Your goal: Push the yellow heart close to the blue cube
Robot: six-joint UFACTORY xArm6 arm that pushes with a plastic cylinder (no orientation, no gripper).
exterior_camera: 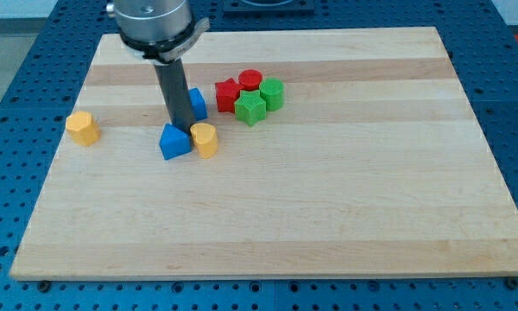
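My tip (pixel 180 126) sits just at 12 o'clock of a blue block (pixel 174 142). A yellow block (pixel 205 140) touches that block at 3 o'clock. The plain-rod end effector grasps nothing.

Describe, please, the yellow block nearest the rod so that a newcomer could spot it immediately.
Start at the wooden board and find my tip left of centre. Just below it in the view sits a blue block, and the yellow block touches that block's right side. The other yellow block stands alone, far left.
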